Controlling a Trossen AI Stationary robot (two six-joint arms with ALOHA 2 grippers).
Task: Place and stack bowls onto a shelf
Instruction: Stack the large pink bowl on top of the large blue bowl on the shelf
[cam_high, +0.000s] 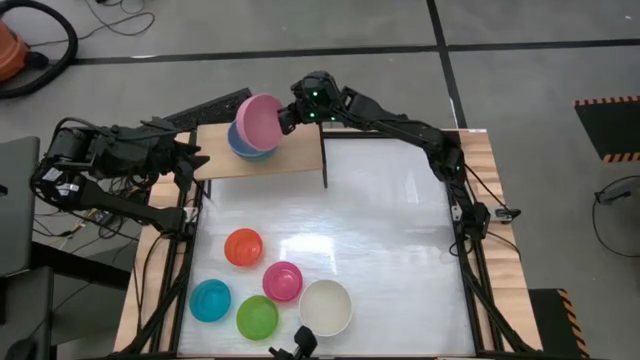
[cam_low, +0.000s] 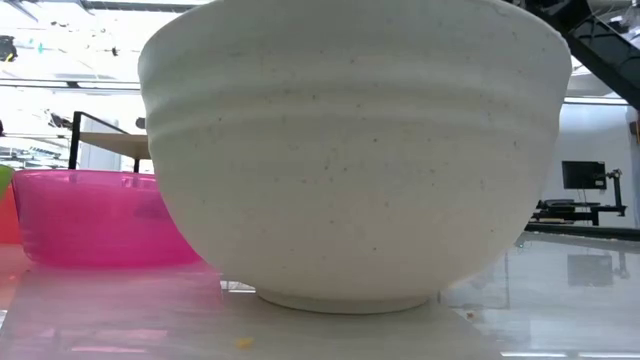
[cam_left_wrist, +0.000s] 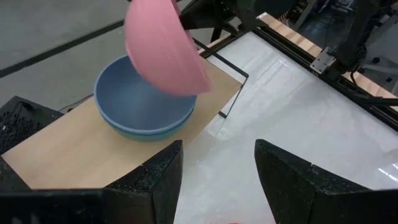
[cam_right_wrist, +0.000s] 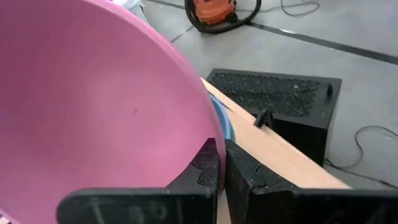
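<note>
Both arms are dark, nearly black, built of chunky jointed segments. The right arm (cam_high: 400, 125) is slim and angular, with small green lights glowing near its wrist and thin black cables trailing along its base. The left arm (cam_high: 110, 160) is bulkier, wrapped in loose cables with a pale label on its housing. The left hand (cam_left_wrist: 214, 180) has two broad matte black fingers with a finely textured surface. The right hand (cam_right_wrist: 221, 168) has black moulded fingers with stepped edges.
</note>
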